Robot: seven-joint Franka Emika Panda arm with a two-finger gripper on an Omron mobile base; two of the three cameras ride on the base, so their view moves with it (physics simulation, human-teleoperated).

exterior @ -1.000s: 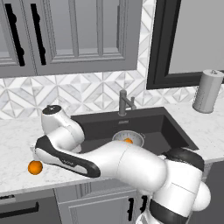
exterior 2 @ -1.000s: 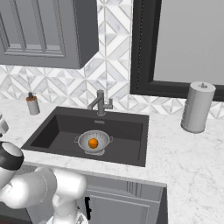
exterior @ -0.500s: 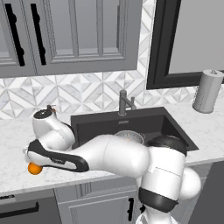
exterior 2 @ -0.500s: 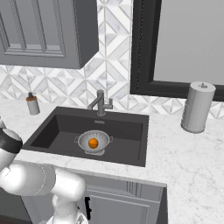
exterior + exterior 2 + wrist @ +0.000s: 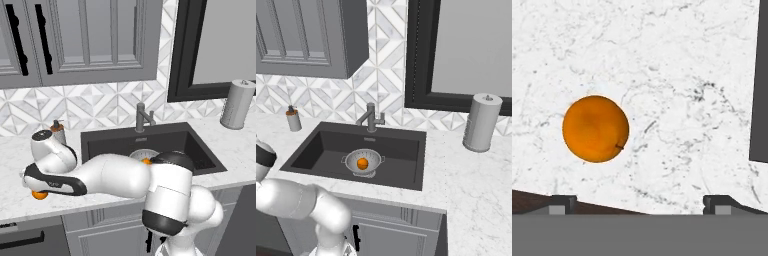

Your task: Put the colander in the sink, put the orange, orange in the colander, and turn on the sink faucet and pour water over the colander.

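Loose orange: sits alone on the white marble table, left of the sink, left there as the second fruit to collect.
Tool: hangs over that orange, fingers spread wide, nothing between them; orange off to the left of centre, so probably needs lining up before a grab.
Sink: dark basin, holds the colander ready under the faucet.
Other orange: sits in the colander.
Water: none running.

The colander sits in the sink, before the faucet, with one orange inside it. The other orange lies on the table, left of the sink, under the tool.
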